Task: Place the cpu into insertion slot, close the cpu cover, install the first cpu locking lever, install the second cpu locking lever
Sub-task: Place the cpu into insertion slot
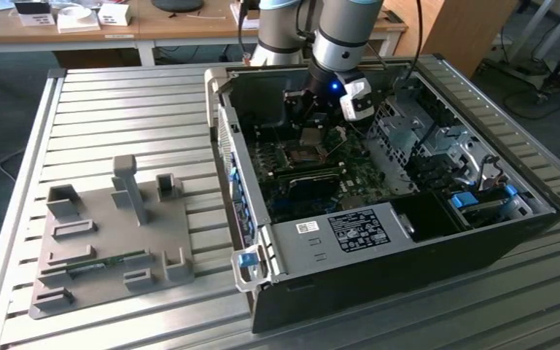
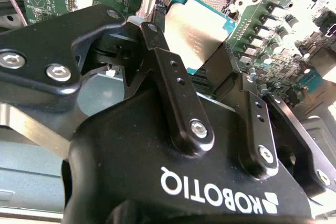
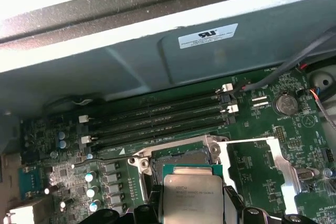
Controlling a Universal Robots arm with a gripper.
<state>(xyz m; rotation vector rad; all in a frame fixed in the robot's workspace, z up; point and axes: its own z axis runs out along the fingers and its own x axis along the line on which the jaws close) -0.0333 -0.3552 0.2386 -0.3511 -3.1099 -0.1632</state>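
Silvery-grey cpu (image 2: 197, 27) is pinched by its edges between the gripper (image 2: 188, 40) fingers, hovering over the open insertion slot (image 3: 181, 157). In the exterior view the gripper sits at 12 o'clock of the slot. Judgement: keep chip level, square corners to socket, lower gently without force.

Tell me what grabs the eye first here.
The gripper shut on the cpu, just over the open socket on the green board, in both wrist views. In the exterior view the arm reaches into an open case on a slatted table; a grey fixture lies at the exterior view's left.
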